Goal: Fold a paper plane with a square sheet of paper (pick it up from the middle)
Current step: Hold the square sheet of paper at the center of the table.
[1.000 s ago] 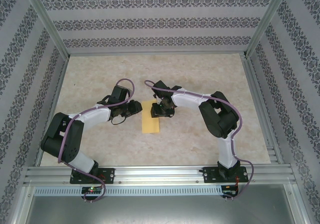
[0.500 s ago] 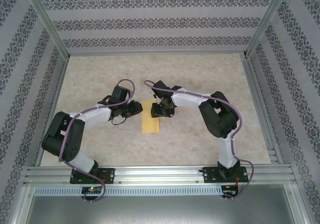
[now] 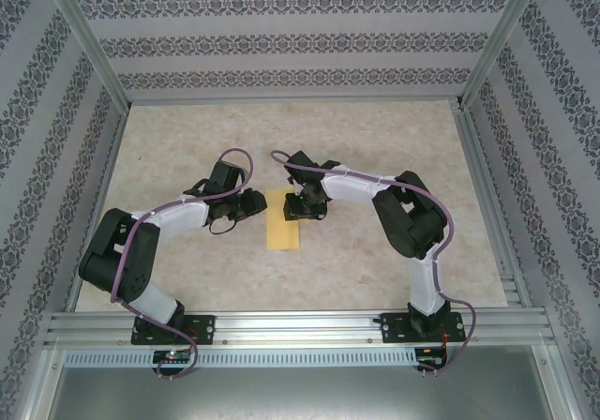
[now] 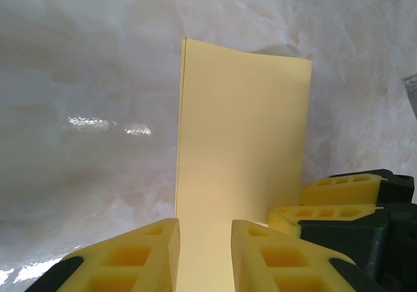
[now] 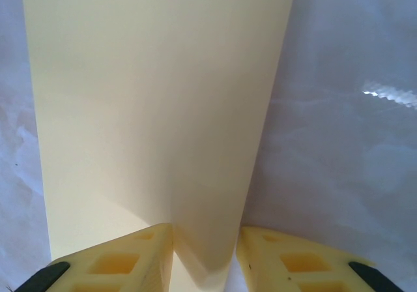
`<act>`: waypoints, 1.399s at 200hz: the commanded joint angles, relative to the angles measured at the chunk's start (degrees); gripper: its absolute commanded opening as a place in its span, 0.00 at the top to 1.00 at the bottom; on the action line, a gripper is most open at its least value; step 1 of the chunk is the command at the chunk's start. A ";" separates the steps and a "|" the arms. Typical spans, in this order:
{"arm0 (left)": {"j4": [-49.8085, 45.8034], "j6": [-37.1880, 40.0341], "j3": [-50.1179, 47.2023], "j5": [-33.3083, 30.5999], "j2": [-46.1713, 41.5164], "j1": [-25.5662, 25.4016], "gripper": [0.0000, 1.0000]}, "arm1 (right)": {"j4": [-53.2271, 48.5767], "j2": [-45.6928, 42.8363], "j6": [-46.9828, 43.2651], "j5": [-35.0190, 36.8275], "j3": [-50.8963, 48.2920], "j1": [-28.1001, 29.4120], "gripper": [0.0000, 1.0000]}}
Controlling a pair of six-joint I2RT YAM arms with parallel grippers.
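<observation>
The square sheet of paper [image 3: 283, 225] lies on the table folded in half, a narrow yellow-orange rectangle. My left gripper [image 3: 262, 204] sits low at its left edge. In the left wrist view the left gripper [image 4: 205, 230] has its jaws apart over the paper [image 4: 241, 135], and the right gripper's yellow fingers [image 4: 339, 197] show at the far side. My right gripper [image 3: 294, 206] is over the sheet's upper right part. In the right wrist view the right gripper [image 5: 205, 236] stands open, and a raised, curved fold of the paper [image 5: 150, 109] sits between its jaws.
The pale marbled table [image 3: 375, 139] lies inside an aluminium frame with patterned walls. The frame rail [image 3: 300, 326] runs along the near edge by the arm bases.
</observation>
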 commanded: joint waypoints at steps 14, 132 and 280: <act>1.14 0.16 0.12 -0.22 0.97 0.39 0.72 | -1.29 4.96 -0.60 4.62 -2.14 -0.12 0.65; -0.58 -0.55 1.11 -1.33 -0.75 1.61 0.72 | -0.47 6.35 -2.12 4.24 -2.73 -0.03 0.64; 7.79 -2.53 1.92 11.48 3.87 3.23 0.77 | -1.48 8.33 -4.00 4.60 -2.20 -0.35 0.64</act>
